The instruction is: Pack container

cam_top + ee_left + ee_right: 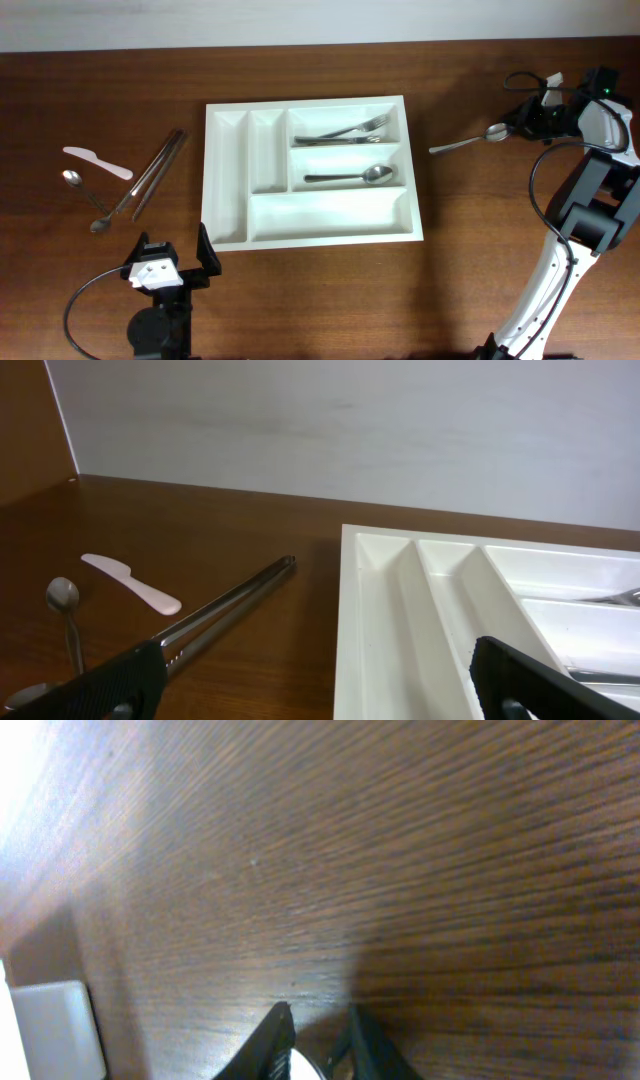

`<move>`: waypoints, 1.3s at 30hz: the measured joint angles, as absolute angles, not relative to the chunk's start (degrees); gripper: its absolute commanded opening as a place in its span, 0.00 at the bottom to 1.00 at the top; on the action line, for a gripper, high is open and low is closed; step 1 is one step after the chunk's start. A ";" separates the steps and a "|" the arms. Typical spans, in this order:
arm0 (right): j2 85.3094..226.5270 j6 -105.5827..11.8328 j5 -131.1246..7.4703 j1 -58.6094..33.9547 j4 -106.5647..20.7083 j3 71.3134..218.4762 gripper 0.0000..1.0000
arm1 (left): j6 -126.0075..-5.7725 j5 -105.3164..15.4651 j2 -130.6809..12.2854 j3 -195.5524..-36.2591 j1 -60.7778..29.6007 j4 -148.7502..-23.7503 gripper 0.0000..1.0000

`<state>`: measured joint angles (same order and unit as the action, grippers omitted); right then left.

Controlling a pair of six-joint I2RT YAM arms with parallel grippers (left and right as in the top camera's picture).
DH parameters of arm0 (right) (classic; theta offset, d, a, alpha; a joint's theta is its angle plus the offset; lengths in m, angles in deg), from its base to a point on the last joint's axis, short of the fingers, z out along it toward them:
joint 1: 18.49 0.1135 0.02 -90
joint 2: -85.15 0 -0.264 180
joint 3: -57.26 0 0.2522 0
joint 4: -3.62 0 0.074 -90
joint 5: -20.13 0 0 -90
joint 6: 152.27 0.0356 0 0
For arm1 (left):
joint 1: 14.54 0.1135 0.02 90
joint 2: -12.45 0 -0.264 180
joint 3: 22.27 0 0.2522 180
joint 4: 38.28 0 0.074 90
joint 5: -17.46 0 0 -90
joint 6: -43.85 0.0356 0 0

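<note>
Overhead shows the right gripper pinched narrow on the bowl end of a held spoon, handle pointing toward 8 o'clock. It would do best to lift first and travel toward 9 o'clock, then lower over the cell with the packed spoon, handle parallel to the walls. The container, white and five-celled, lies mid-table, with forks in its 1 o'clock cell. The left gripper gapes wide at 7 o'clock.

Wood-grain table fills the frame, blurred, with glare at upper left. At the bottom edge the gripper shows two dark fingertips set close together, with a pale item between them, identity indeterminate. A white object sits lower left, cut off by the frame.
</note>
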<state>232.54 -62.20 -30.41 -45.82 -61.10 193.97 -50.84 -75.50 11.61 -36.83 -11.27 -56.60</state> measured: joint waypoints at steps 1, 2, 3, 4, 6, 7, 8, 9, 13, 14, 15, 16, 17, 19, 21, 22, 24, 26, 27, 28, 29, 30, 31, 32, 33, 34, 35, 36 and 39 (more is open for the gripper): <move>232.54 -62.07 -30.65 -45.82 -61.10 193.93 0.09 | -50.84 -75.50 11.61 -36.83 -11.27 -56.60 0.99; 232.54 -61.98 -30.82 -45.82 -61.12 193.93 0.06 | -50.84 -75.50 11.61 -36.83 -11.27 -56.60 0.99; 232.56 -62.17 -31.06 -45.80 -61.10 193.91 0.04 | -50.84 -75.50 11.61 -36.83 -11.27 -56.60 0.99; 232.56 -61.87 -31.09 -45.82 -61.15 193.87 0.04 | -50.84 -75.48 11.61 -36.83 -11.27 -56.60 0.99; 232.54 -61.48 -31.02 -45.80 -61.12 193.84 0.04 | -50.84 -75.48 11.61 -36.83 -11.27 -56.60 0.99; 232.56 -61.34 -30.98 -45.82 -61.12 193.84 0.04 | -50.84 -75.50 11.61 -36.83 -11.27 -56.60 0.99; 232.56 -61.28 -30.98 -45.80 -61.12 193.84 0.04 | -50.84 -75.50 11.61 -36.83 -11.27 -56.60 0.99; 232.56 -61.17 -30.98 -45.82 -61.12 193.84 0.04 | -50.84 -75.50 11.61 -36.83 -11.27 -56.60 0.99; 232.56 -60.97 -30.93 -45.82 -61.06 193.84 0.04 | -50.84 -75.50 11.61 -36.83 -11.27 -56.60 0.99; 232.56 -60.93 -30.78 -45.82 -60.95 193.82 0.04 | -50.84 -75.50 11.61 -36.83 -11.27 -56.60 0.99; 232.56 -60.91 -30.56 -45.82 -60.77 193.82 0.04 | -50.84 -75.50 11.61 -36.83 -11.27 -56.60 0.99; 232.56 -60.80 -30.12 -45.82 -60.47 193.78 0.04 | -50.84 -75.50 11.61 -36.83 -11.27 -56.60 0.99; 232.56 -60.58 -29.58 -45.82 -60.16 193.78 0.04 | -50.84 -75.50 11.61 -36.83 -11.27 -56.60 0.99; 232.56 -60.34 -28.44 -45.91 -59.59 193.78 0.04 | -50.84 -75.50 11.61 -36.83 -11.27 -56.60 0.99; 232.56 -59.99 -27.09 -45.95 -59.48 193.80 0.04 | -50.84 -75.50 11.61 -36.83 -11.27 -56.60 0.99; 232.56 -59.84 -26.56 -46.04 -59.55 193.82 0.04 | -50.84 -75.50 11.61 -36.83 -11.27 -56.60 0.99; 232.69 -59.49 -25.56 -46.13 -60.05 194.63 0.04 | -50.84 -75.50 11.61 -36.83 -11.27 -56.60 0.99; 233.02 -59.25 -24.59 -46.15 -60.71 196.29 0.04 | -50.84 -75.50 11.61 -36.83 -11.27 -56.60 0.99; 233.17 -59.16 -24.16 -46.15 -61.17 197.45 0.04 | -50.84 -75.50 11.61 -36.83 -11.27 -56.60 0.99; 233.28 -59.16 -23.76 -46.15 -61.60 198.43 0.04 | -50.84 -75.50 11.61 -36.83 -11.27 -56.60 0.99; 233.35 -59.07 -23.52 -46.15 -62.11 199.42 0.04 | -50.84 -75.50 11.61 -36.83 -11.27 -56.60 0.99; 233.41 -58.96 -23.22 -46.15 -62.89 200.84 0.04 | -50.84 -75.50 11.61 -36.83 -11.27 -56.60 0.99; 233.41 -58.87 -23.11 -46.15 -63.31 201.93 0.04 | -50.84 -75.50 11.61 -36.83 -11.27 -56.60 0.99; 233.41 -58.79 -22.95 -46.15 -63.86 203.15 0.04 | -50.84 -75.50 11.61 -36.83 -11.27 -56.60 0.99; 233.39 -58.61 -22.74 -46.15 -64.12 204.36 0.04 | -50.84 -75.48 11.61 -36.83 -11.27 -56.60 0.99; 233.39 -58.28 -22.58 -46.19 -64.60 205.49 0.04 | -50.84 -75.50 11.61 -36.83 -11.27 -56.60 0.99; 233.41 -58.09 -22.21 -46.19 -64.88 206.54 0.04 | -50.84 -75.50 11.61 -36.83 -11.27 -56.60 0.99; 233.41 -57.96 -21.60 -46.24 -65.08 207.53 0.04 | -50.84 -75.50 11.61 -36.83 -11.27 -56.60 0.99; 233.39 -57.02 -19.52 -46.33 -65.45 209.62 0.04 | -50.84 -75.50 11.61 -36.83 -11.27 -56.60 0.99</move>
<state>233.39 -57.02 -19.52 -46.33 -65.45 209.62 -50.84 -75.50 11.61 -36.83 -11.27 -56.60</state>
